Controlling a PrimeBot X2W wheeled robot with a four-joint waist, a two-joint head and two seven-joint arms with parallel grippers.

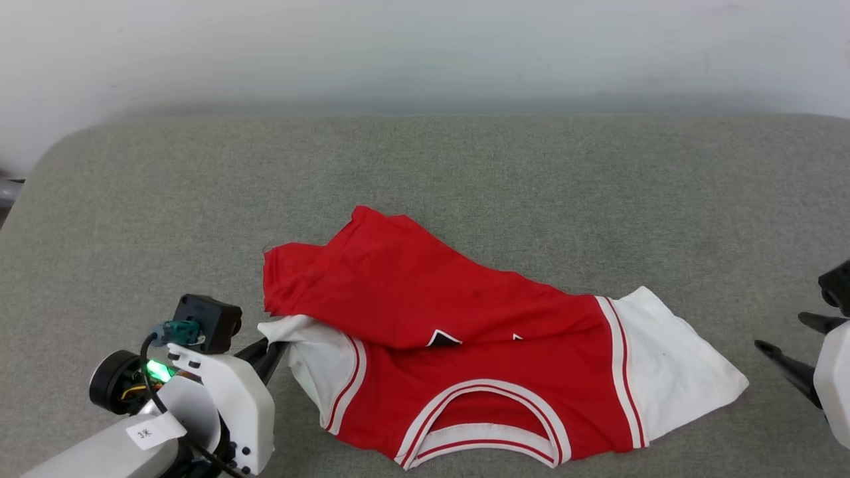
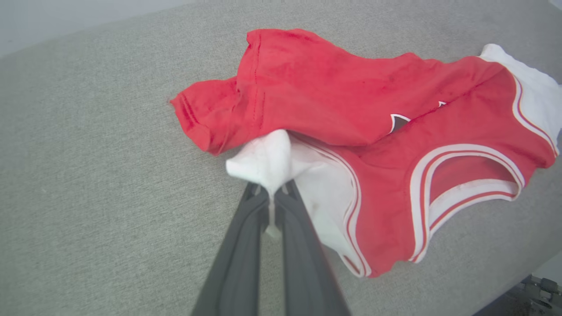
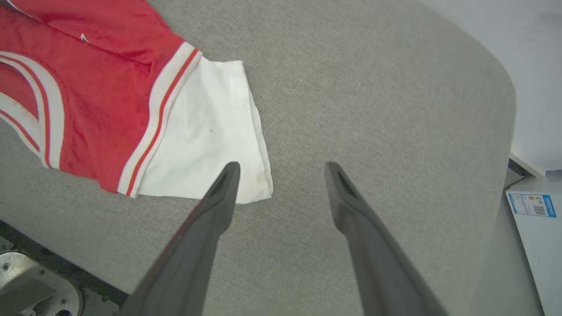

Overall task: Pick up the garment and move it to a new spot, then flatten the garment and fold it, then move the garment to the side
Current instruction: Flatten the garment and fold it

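At the left, the left gripper is held above the grey cloth-covered bench. Its two dark fingers are pressed together and clamped on the bunched edge of one white sleeve of the garment. In the left wrist view, a pinch of white cloth stands up past the fingertips and a thin strip of it is squeezed between them. The garment, a red T-shirt, lies on the bench in the near middle of the head view. Its collar is toward the robot. The red lower body is folded back over the chest in a slanting flap, with the flap's far corner pointing away toward the pale wall. A small dark-and-white logo peeks out from under the flap's edge. Red-and-white stripe trim runs along both sleeve seams and around the collar. Further right, the other white sleeve lies spread flat on the bench. At the right edge, the right gripper has its fingers wide apart with nothing between them. In the right wrist view one fingertip overlaps that sleeve's corner, but it does not touch the cloth. Off the bench's rounded corner in that view is a white box with a printed label.
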